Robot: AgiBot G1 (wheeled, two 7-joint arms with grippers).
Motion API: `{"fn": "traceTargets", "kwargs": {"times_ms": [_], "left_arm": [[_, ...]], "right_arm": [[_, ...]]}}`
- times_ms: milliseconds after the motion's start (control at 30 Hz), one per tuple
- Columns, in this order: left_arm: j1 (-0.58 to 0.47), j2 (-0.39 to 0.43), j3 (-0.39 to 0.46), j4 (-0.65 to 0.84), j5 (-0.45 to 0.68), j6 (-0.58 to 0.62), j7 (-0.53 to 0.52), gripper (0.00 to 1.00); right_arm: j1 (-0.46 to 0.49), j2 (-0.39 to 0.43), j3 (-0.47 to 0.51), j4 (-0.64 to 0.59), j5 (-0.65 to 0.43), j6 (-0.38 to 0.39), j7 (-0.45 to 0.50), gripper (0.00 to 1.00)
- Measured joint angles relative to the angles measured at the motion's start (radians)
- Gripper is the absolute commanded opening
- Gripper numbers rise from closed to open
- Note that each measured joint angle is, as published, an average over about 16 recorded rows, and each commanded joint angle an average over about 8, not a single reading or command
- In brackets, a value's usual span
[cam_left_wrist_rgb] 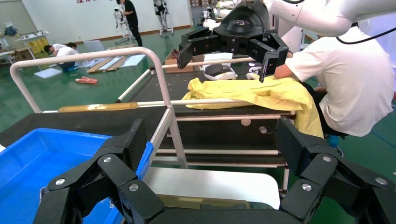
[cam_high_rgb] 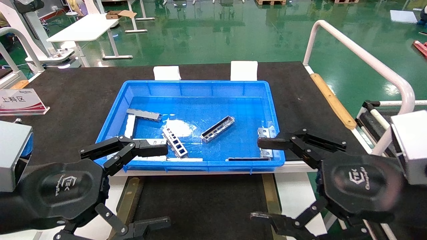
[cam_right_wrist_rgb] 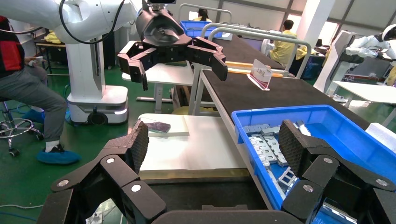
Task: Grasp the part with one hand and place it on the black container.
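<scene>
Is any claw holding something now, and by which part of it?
Nothing is held. The left claw and right claw are open and empty; the part lies in the blue bin.

— What carries everything here?
— A dark, felt-like table point(cam_high_rgb: 83, 96) with a wooden strip point(cam_high_rgb: 333, 101) along its right edge and a white rail point(cam_high_rgb: 363, 58) beyond that.

— And lying directly on it?
— A blue plastic bin point(cam_high_rgb: 267, 110) sits mid-table, near the front edge. Two white blocks point(cam_high_rgb: 244, 70) rest just behind the bin's far wall. A red-and-white sign card point(cam_high_rgb: 20, 101) stands near the left edge, well apart from the bin.

— Below the front edge?
— The black container point(cam_high_rgb: 203, 206), flanked by brownish-gold side strips point(cam_high_rgb: 128, 200)
</scene>
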Motion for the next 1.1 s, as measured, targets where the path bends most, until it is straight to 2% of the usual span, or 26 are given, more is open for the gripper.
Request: {"fn": "traceTargets", "kwargs": {"times_ms": [733,1100], "left_arm": [[-0.008,0.012,0.007,0.005,0.02,-0.015,0.002,1.0],[-0.059,0.104,0.062,0.048,0.127,-0.106,-0.009,1.0]], "right_arm": [[0.0,0.0,0.0,0.0,0.0,0.0,0.0,1.0],[0.0,0.0,0.0,0.0,0.0,0.0,0.0,1.0]]}}
